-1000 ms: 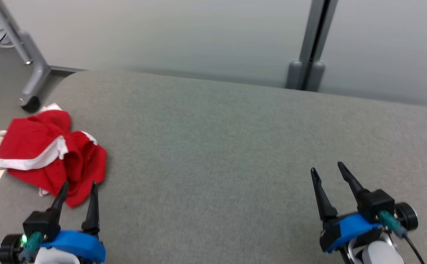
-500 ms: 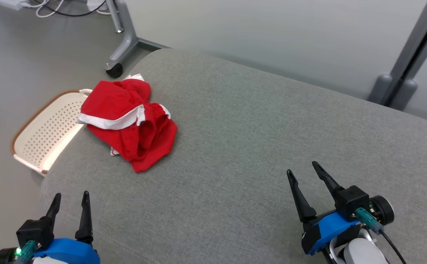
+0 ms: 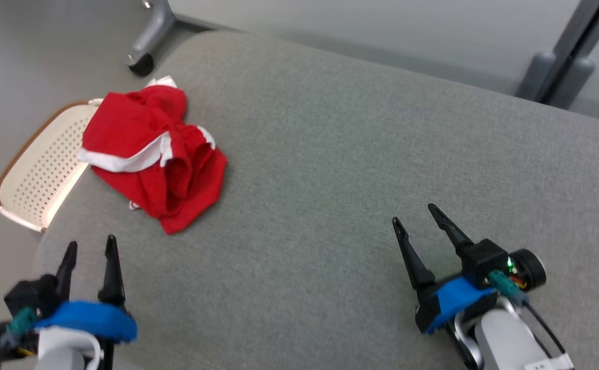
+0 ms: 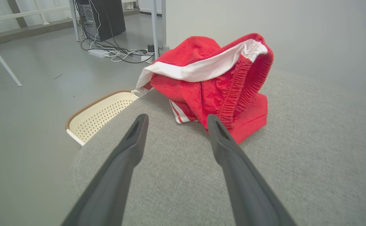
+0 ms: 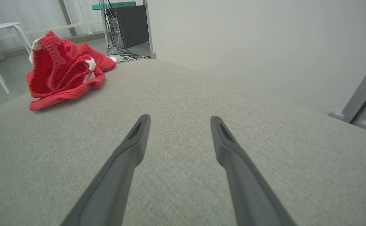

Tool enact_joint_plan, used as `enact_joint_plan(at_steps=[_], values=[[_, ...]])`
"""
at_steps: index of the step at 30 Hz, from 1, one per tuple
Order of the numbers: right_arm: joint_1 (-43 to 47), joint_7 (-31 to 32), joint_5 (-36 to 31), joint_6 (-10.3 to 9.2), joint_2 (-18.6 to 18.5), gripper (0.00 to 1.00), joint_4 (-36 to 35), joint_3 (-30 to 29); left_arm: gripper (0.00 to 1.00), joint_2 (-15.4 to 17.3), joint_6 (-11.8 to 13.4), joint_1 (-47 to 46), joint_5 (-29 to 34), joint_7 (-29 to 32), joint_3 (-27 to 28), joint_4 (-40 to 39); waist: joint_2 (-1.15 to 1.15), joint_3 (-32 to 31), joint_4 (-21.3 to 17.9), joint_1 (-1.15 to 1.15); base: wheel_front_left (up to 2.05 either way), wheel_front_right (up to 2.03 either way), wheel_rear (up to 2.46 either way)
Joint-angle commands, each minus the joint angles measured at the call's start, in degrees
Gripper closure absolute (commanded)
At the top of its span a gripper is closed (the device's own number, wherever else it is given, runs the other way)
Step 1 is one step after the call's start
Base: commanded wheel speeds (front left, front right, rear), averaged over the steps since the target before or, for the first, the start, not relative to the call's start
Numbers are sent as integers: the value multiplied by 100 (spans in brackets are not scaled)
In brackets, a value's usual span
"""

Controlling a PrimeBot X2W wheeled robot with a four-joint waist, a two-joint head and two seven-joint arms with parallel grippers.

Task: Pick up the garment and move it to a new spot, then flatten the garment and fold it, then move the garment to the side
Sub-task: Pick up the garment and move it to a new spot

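The garment [image 3: 152, 154] is a crumpled pair of red shorts with white trim, lying near the left edge of the grey padded surface [image 3: 340, 169]. It fills the upper middle of the left wrist view [image 4: 214, 81] and sits at the upper left of the right wrist view [image 5: 63, 72]. My left gripper [image 3: 89, 246] stands open near the surface's near left corner, a short way in front of the garment, with nothing between its fingers. My right gripper [image 3: 413, 213] is open and empty over the bare fabric, far to the right of the garment.
A cream perforated basket [image 3: 37, 164] with a brown rim sits on the floor just beyond the surface's left edge, also in the left wrist view [image 4: 98, 113]. A wheeled grey frame leg [image 3: 147, 36] stands at the back left, a grey post [image 3: 561, 56] at the back right.
The head camera has turned left and dipped, so the garment and basket have shifted in the picture. Both grippers stay open; the garment lies as before.
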Motion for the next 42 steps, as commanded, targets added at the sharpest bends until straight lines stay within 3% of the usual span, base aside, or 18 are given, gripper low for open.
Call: enact_joint_plan(at_steps=[1, 15, 23, 24, 25, 29, 35, 42], values=[[-130, -24, -35, 1, -36, 0, -7, 28, 0, 29, 8, -153, -74, -24, 31, 31, 0, 84, -36, 0, 0, 0, 0], [-1000, -24, -300, 1, -31, 0, -155, 468, 0, 853, 8, -1945, -1143, -21, -361, 655, 0, 1332, -923, 0, 0, 0, 0], [-1026, -24, -269, 1, -33, 0, -329, 567, 0, 1036, 8, -2433, -1197, -20, -470, 1898, 0, 1460, -1270, 0, 0, 0, 0], [-1000, -23, -252, 1, -33, 0, -342, 556, 19, 1044, 8, -2455, -1222, -20, -420, 1966, 0, 1452, -1292, 0, 0, 0, 0], [-966, -24, -226, 1, -32, 0, -353, 536, 100, 1033, 8, -2464, -1236, -20, -392, 1988, 0, 1433, -1310, 0, 0, 0, 0], [-848, -24, -207, 1, -33, 0, -434, 413, 100, 1004, 8, -2323, -1310, -21, -294, 1701, 0, 1309, -1353, 0, 0, 0, 0], [-648, -24, 8, 2, -31, 0, -531, 213, 100, 992, 8, -2059, -1231, -21, -84, 408, 0, 980, -1447, 0, 0, 0, 0], [-394, -23, 320, 2, -31, 0, -601, 131, 100, 1005, 8, -1903, -1143, -21, -573, -756, 0, 568, -1866, 0, 0, 0, 0]])
